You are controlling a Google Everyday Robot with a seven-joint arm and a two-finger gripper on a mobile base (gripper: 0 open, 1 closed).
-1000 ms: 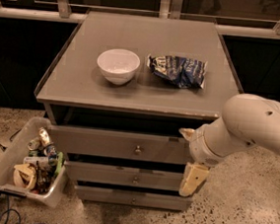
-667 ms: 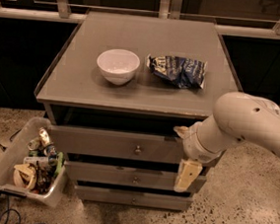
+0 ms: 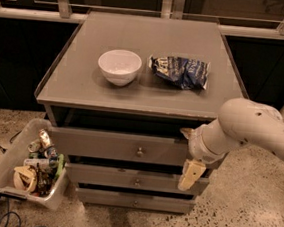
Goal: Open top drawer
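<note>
The top drawer (image 3: 104, 145) is the widest grey front of three, just under the tabletop, with a small round metal knob (image 3: 139, 151) at its centre. A dark gap shows between its top edge and the tabletop. My gripper (image 3: 190, 173), cream-coloured at the end of the white arm (image 3: 251, 127), hangs in front of the drawer's right end, to the right of the knob and a little lower, apart from it. Two slimmer drawer fronts (image 3: 135, 179) lie below.
On the grey cabinet top (image 3: 84, 87) stand a white bowl (image 3: 119, 66) and a crumpled blue chip bag (image 3: 180, 71). A clear plastic bin (image 3: 11, 165) of cans and trash sits on the speckled floor at the cabinet's left. A railing and dark windows run behind.
The arm has swung a little to the left, bringing the gripper closer along the top drawer's front towards the knob. The drawers, bowl and bag have not moved.
</note>
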